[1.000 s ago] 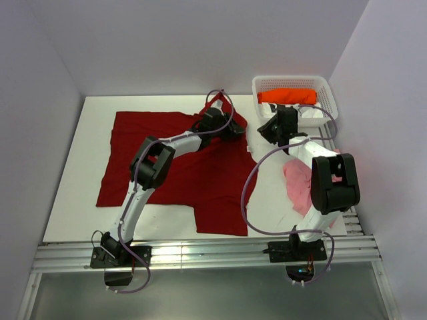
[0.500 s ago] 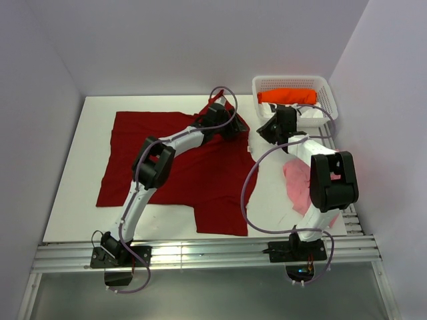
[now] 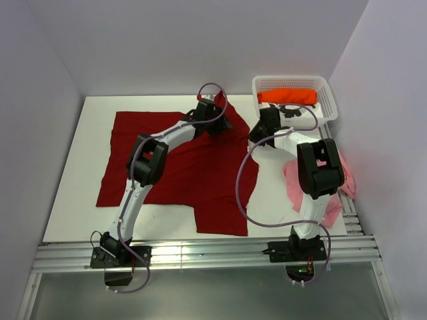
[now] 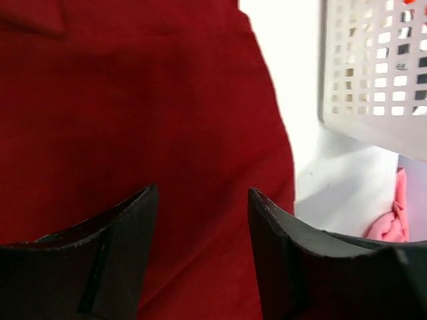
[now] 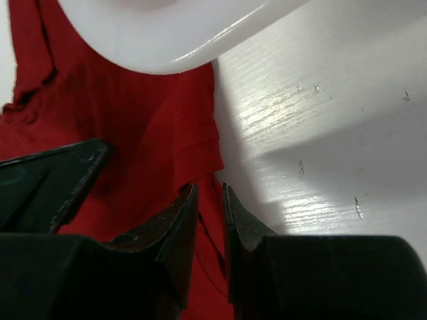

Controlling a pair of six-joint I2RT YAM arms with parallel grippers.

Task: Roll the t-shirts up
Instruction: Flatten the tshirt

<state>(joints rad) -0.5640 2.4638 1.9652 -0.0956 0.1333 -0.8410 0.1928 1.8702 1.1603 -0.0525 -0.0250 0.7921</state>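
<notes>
The dark red t-shirt [image 3: 180, 160] lies spread flat on the white table. My left gripper [image 3: 223, 123] hovers open over its far right part, with red cloth under both fingers in the left wrist view [image 4: 203, 193]. My right gripper [image 3: 255, 133] is at the shirt's right edge. In the right wrist view [image 5: 210, 190] its jaws are almost together, with a fold of the red cloth [image 5: 167, 120] between them. The pink t-shirt [image 3: 310, 180] lies crumpled at the right, partly behind the right arm. The orange-red t-shirt [image 3: 287, 97] lies in the basket.
The white mesh basket [image 3: 327, 87] stands at the far right corner, close to both grippers, and its wall shows in the left wrist view [image 4: 373, 67]. Purple-grey walls close in the table on three sides. Bare table [image 3: 273, 200] lies between the red and pink shirts.
My right gripper moved left from beside the basket to the red shirt's right edge. My left gripper shifted slightly left and back. The shirt's right edge now reaches a little further right.
</notes>
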